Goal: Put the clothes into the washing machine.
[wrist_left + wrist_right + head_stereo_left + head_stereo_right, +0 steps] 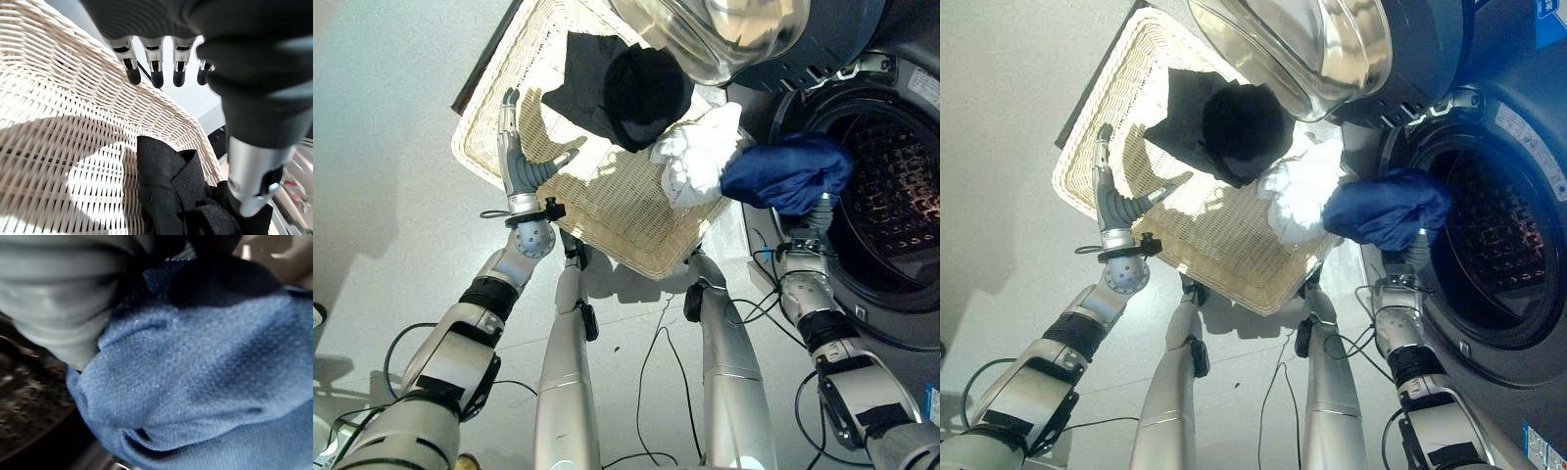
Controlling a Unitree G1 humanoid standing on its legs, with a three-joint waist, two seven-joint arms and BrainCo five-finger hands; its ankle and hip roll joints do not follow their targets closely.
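Note:
A dark blue garment point(788, 171) hangs at the mouth of the washing machine's drum point(893, 191), draped over my right hand point(54, 298), which comes up from beneath it. The blue cloth point(195, 372) covers that hand. A wicker basket point(636, 240) lies left of the machine. It holds a black pile of clothes point(626, 88) and a crumpled white garment point(700, 157) at its edge nearest the machine. My left hand point(517, 162) is open above the basket's left side, fingers point(156, 73) straight, holding nothing, apart from the black clothes point(171, 191).
The machine's round glass door point(724, 34) stands open above the basket's far end. Pale floor point(382, 147) lies left of the basket.

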